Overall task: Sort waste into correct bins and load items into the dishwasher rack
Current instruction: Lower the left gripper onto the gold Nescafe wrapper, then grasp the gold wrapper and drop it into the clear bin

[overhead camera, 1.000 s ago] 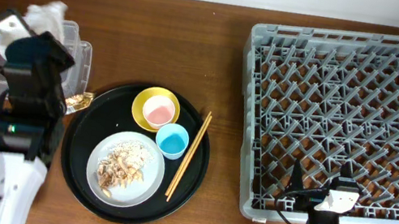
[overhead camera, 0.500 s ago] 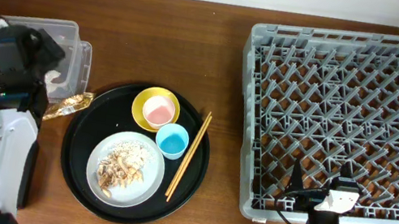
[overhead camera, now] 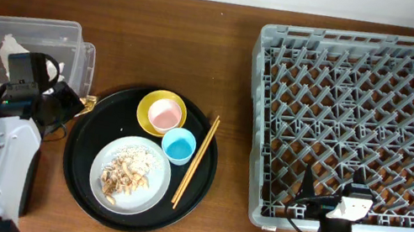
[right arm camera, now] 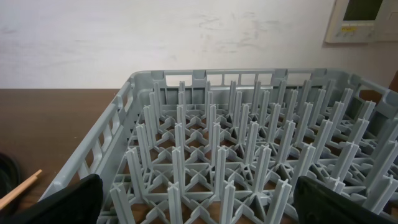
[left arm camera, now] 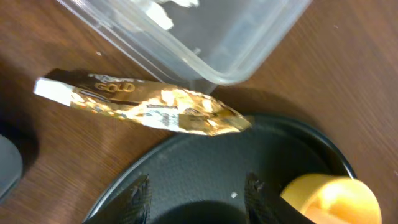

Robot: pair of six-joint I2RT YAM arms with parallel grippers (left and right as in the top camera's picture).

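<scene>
Standing well to the right of the round black tray [overhead camera: 83, 164], the grey dishwasher rack [overhead camera: 254, 99] takes up most of that end of the brown desk [overhead camera: 203, 39]. The right tool [right arm camera: 211, 200] sits farther right of the tray than the rack's near-left corner, low against the rack's near wall. It is released, its fingers spread wide with only the rack's pegs showing between them.

Up and to the left of the tray, the clear tub [overhead camera: 77, 28] holds the crumpled white tissue [overhead camera: 10, 47].

The left tool [left arm camera: 196, 193] hangs over the tray's left rim. Its two fingertips are apart, with only bare tray between them, so it is released and grasps nothing.

On the tray, the pale-grey plate [overhead camera: 153, 193] lies at the near side with the beige food scraps [overhead camera: 127, 172] heaped on it. The yellow bowl [overhead camera: 146, 103] sits at the far side with the pink cup [overhead camera: 163, 113] inside it. The light-blue cup [overhead camera: 179, 145] stands between bowl and plate, just right of both. The chopsticks [overhead camera: 195, 161] lie along the tray's right side.

The gold wrapper [left arm camera: 155, 109] lies on the desk just outside the tray's left rim, between the tray and the tub. It is beyond the left tool's fingertips, not between them. Whether it touches the tub cannot be told.
</scene>
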